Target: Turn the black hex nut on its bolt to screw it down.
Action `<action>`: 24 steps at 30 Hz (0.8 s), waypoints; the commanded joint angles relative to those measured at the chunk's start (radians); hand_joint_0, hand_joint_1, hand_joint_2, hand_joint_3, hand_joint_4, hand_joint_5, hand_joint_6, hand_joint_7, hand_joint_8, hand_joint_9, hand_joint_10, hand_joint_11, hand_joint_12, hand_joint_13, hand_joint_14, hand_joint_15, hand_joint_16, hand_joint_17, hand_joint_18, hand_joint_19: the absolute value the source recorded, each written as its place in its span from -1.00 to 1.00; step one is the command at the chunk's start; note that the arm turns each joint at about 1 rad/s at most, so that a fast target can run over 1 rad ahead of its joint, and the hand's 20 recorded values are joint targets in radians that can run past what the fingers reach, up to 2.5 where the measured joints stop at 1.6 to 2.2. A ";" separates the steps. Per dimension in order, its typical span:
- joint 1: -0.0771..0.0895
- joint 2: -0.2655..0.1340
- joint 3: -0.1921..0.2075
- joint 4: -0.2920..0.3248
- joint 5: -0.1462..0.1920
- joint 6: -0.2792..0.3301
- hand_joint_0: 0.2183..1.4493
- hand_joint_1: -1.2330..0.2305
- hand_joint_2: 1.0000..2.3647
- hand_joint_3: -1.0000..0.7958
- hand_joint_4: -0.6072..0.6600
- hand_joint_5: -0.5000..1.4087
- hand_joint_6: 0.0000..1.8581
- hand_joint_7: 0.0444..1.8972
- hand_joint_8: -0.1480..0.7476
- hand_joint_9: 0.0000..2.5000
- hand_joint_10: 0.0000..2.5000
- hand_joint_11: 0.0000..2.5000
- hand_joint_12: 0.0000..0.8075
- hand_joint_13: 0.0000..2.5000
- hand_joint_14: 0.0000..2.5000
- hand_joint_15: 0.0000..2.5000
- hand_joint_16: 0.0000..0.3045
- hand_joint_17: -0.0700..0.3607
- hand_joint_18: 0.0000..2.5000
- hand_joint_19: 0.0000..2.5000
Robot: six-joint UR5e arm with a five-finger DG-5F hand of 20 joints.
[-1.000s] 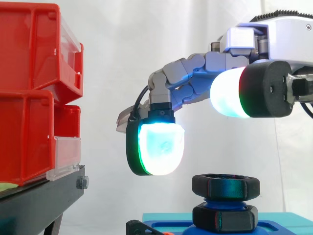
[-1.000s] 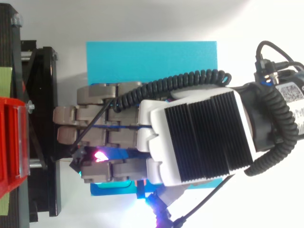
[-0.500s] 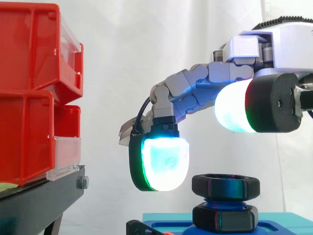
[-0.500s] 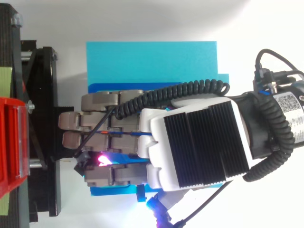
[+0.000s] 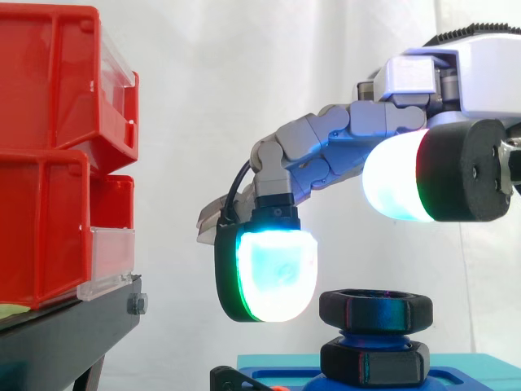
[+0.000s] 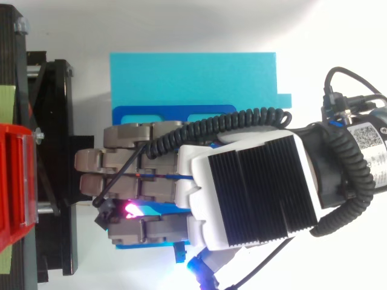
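Observation:
A black hex nut [image 5: 374, 310] sits high on a blue threaded bolt [image 5: 368, 335], above a second black nut [image 5: 374, 362] at the bolt's foot on a blue base [image 6: 193, 78]. My hand [image 5: 342, 134] hovers over it, open. One glowing cyan-white fingertip [image 5: 273, 273] hangs just left of the upper nut and slightly above it, apart from it. The white thumb pad [image 5: 399, 187] floats higher, above the nut's right side. Nothing is between them. In the top view my hand [image 6: 242, 187] covers the nuts and the bolt.
Red bins [image 5: 57, 122] are stacked on a black stand [image 5: 73, 334] at the left, close to my fingertips. A white curtain hangs behind. The blue base's far part [image 6: 193, 78] lies uncovered.
My hand has sunk a little toward the nut, with the lit fingertip lower and slightly further right. In the top view it slid toward the bottom edge, uncovering more of the blue base.

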 commanded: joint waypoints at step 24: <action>-0.009 0.000 -0.026 0.022 -0.009 0.000 -0.57 0.50 -1.00 -0.44 0.33 -0.52 -0.46 0.18 -0.06 -0.62 -1.00 -1.00 -0.12 -0.73 -1.00 -1.00 -0.63 -0.08 -0.78 -0.63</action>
